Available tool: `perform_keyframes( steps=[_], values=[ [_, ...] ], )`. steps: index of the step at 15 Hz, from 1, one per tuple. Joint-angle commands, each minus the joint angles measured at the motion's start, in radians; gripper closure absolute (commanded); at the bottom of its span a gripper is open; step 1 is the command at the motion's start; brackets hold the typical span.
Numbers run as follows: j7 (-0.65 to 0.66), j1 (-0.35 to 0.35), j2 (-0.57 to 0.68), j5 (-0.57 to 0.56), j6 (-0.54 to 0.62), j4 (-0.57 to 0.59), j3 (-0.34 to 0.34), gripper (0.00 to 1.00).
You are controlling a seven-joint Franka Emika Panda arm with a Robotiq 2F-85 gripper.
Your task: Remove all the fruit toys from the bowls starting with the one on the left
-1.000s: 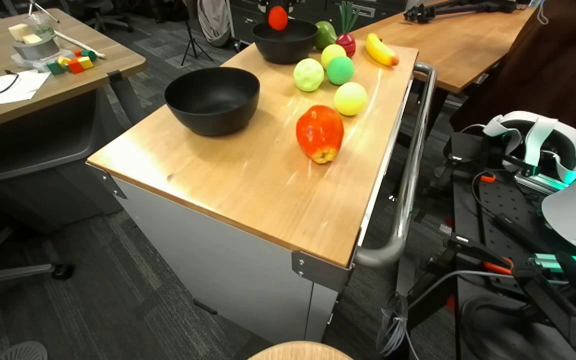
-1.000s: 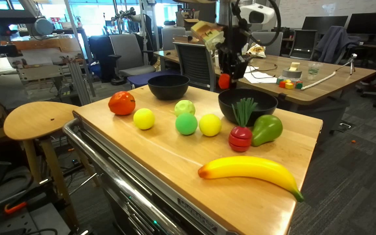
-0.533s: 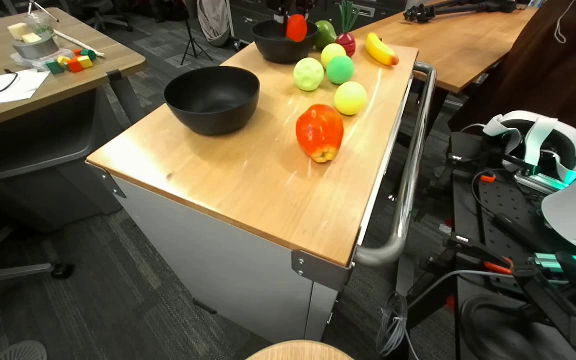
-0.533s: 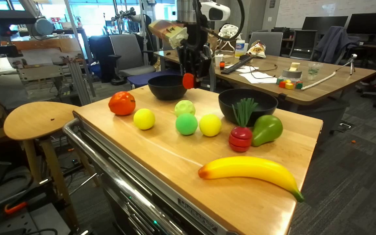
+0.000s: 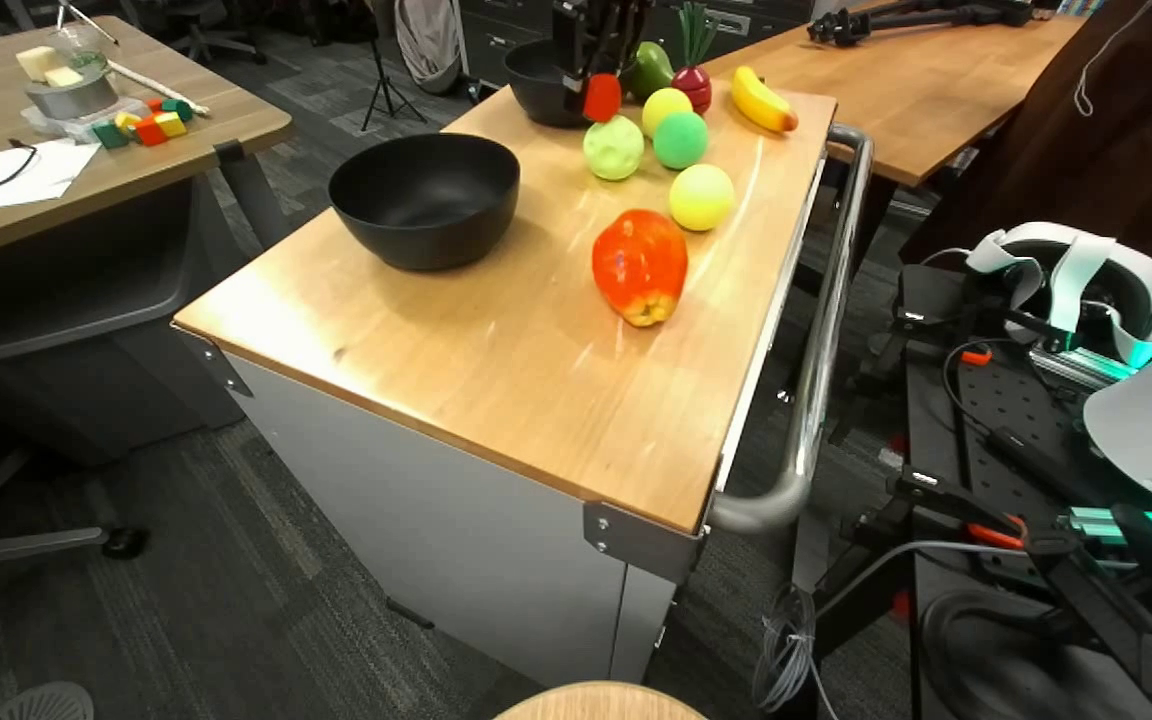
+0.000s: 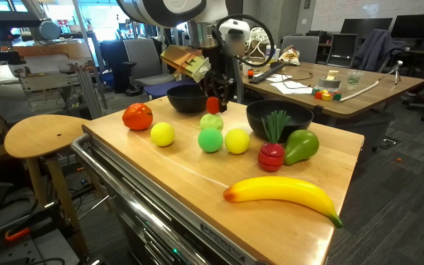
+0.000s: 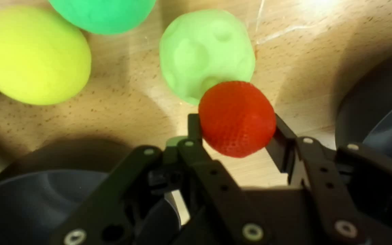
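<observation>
Worktop [image 5: 496, 400]: rail [image 5: 835, 290] along one long edge, bare wood across one short end. Two black bowls [image 5: 426, 245] near opposite long edge. Pincer [image 7: 237, 127] over gap between them. Banana [image 6: 282, 189] near rail-side corner, stem at other short edge. Red-orange fruit [image 5: 639, 265] toward bare end. Dimpled light-green ball [image 7: 206, 51] beside gap. Small red fruit [image 7: 237, 119] pinched by pincer over ball; contact unclear.

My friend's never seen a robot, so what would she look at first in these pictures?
Probably the banana, big and bright yellow in the foreground of an exterior view, on the wooden top. Then the little red fruit, held between black jaws near the middle of the wrist view. Maybe also the big red-orange fruit, to the right of a black bowl in an exterior view.
</observation>
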Motion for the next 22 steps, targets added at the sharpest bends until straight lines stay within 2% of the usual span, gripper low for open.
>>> perform_keyframes(
  steps=[1, 5, 9, 11, 17, 22],
  values=[
    [-0.061, -0.013, -0.01, 0.004, 0.111, -0.051, 0.005, 0.77],
    [-0.084, -0.025, 0.008, 0.025, 0.163, -0.05, 0.009, 0.77],
    [-0.146, -0.05, 0.064, 0.096, 0.165, -0.004, 0.024, 0.77],
    [-0.261, -0.078, 0.097, 0.2, 0.202, 0.022, 0.06, 0.77],
    [-0.577, -0.173, 0.196, 0.489, 0.219, 0.113, 0.186, 0.77],
    [-0.693, -0.207, 0.267, 0.543, 0.219, 0.132, 0.213, 0.77]
  ],
)
